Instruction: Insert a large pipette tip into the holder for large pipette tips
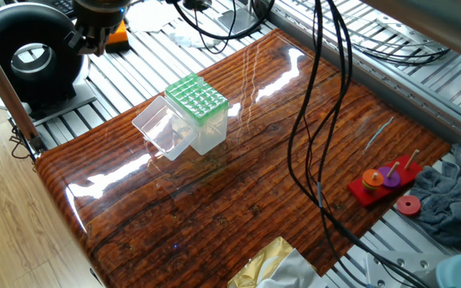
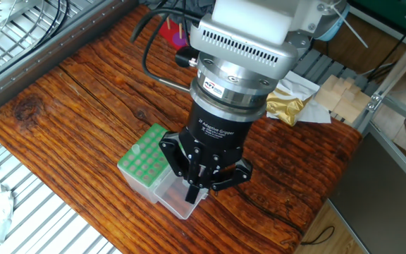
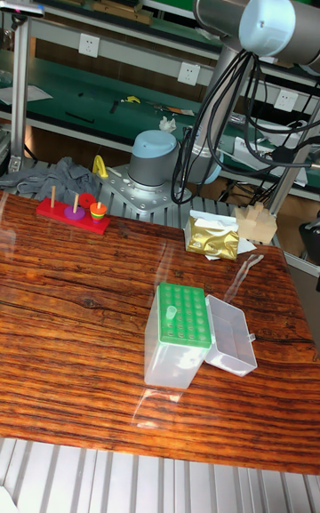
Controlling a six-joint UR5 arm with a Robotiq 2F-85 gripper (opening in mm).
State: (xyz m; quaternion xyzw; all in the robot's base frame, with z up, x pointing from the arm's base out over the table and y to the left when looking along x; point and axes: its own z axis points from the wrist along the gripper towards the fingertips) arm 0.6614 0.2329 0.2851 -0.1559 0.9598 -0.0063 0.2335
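The holder for large pipette tips [image 1: 198, 106] is a clear box with a green grid top, and its clear lid [image 1: 163, 133] lies open beside it. It also shows in the other fixed view [image 2: 142, 163] and the tall view [image 3: 180, 332], where a small whitish piece [image 3: 171, 310] stands up from the grid. A large pipette tip [image 1: 378, 134] lies flat on the wood near the far edge, faint in the other fixed view [image 2: 72, 88]. My gripper [image 2: 199, 189] hangs high above the table and well away from that tip. Its fingers are shut together with nothing visible between them.
A red peg toy with rings [image 1: 384, 182] sits near the table's right end, a grey cloth [image 1: 453, 204] beyond it. A gold foil bag [image 2: 285, 104] lies at another edge. Black cables [image 1: 318, 120] hang over the table. A round black device [image 1: 30, 52] stands off the table.
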